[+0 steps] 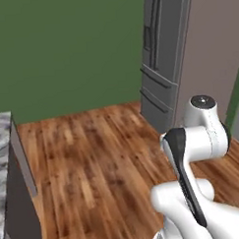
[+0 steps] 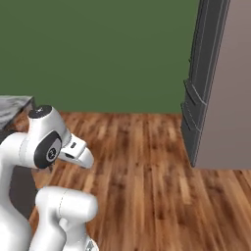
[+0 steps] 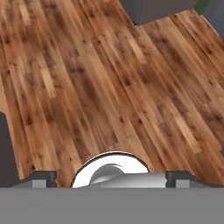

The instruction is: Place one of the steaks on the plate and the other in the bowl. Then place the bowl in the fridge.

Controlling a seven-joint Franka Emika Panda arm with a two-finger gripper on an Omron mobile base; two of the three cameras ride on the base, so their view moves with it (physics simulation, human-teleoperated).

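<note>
**Arm folded over open floor, fridge ahead to the right**

From my remote station I read the scene as follows.

1. End effector. In the hand view the gripper (image 3: 112,179) points down at the wooden floor (image 3: 109,87). Its two dark fingertips (image 3: 43,178) sit far apart at the bottom edge, one at each side, with nothing between them. I record the jaws as spread wide and released, carrying no object.

2. Arm posture. In the left base view the white arm (image 1: 197,152) is folded close above the base, with its upper joint raised.

3. Task object. The fridge (image 1: 160,60) stands at the upper right of the left base view, against the green wall (image 1: 64,50). Its grey steel doors are closed, and two lower drawers are visible beneath them. In the right base view I see it edge-on at the right, with a beige side panel (image 2: 230,98) next to it. Bare floor separates it from the robot.

4. Surroundings. A marble-topped counter (image 1: 1,161) with a dark side panel borders the far left of the left base view.
</note>
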